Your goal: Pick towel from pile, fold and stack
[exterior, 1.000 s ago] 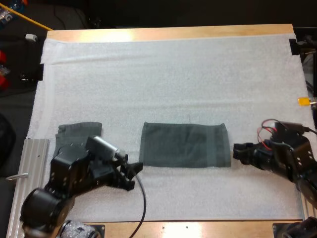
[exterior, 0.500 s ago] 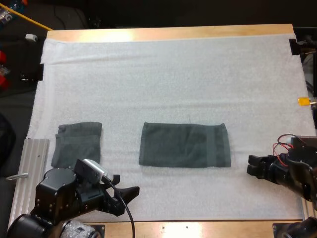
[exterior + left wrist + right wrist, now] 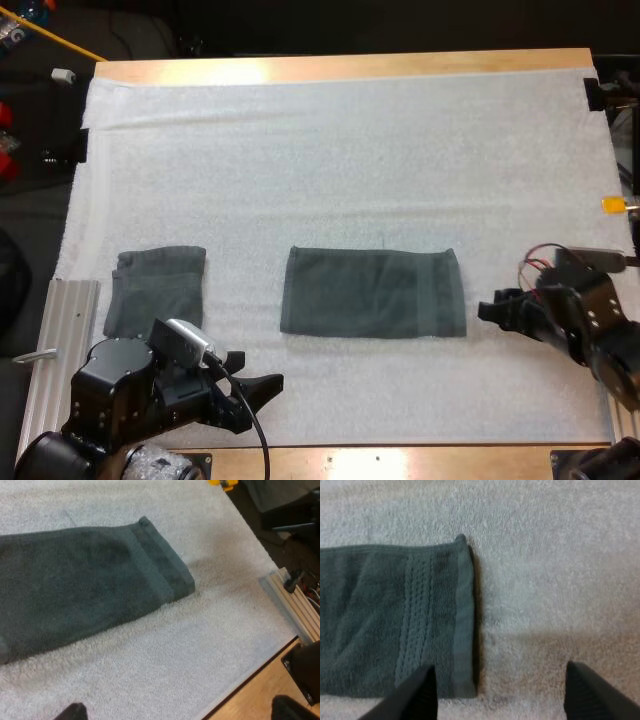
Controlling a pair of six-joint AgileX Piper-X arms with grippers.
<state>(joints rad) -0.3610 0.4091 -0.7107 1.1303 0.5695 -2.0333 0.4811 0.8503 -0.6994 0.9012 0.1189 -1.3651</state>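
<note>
The right end effector [image 3: 490, 307] is held well above the white mat [image 3: 350, 160], its two black fingers spread apart and gripping nothing. It points at the short right end of the long folded towel [image 3: 372, 292] and is just beside it. Seen from that arm's own camera, one finger hangs at the towel's near right corner while the other is out over bare mat.

The left end effector [image 3: 255, 372] is close to the front edge of the wooden surface [image 3: 350, 68], fingers likewise apart and empty. It is angled toward the towel's near left corner but stands clear of it.

The long towel lies flat in the middle of the mat, with a hemmed band along its right end. Only bare mat separates either end effector from it. Off to the left rests a smaller folded towel [image 3: 157, 290], well apart from the long one, with the left arm's body just on its near side. A ribbed metal rail [image 3: 60, 340] runs along the mat's left edge.
</note>
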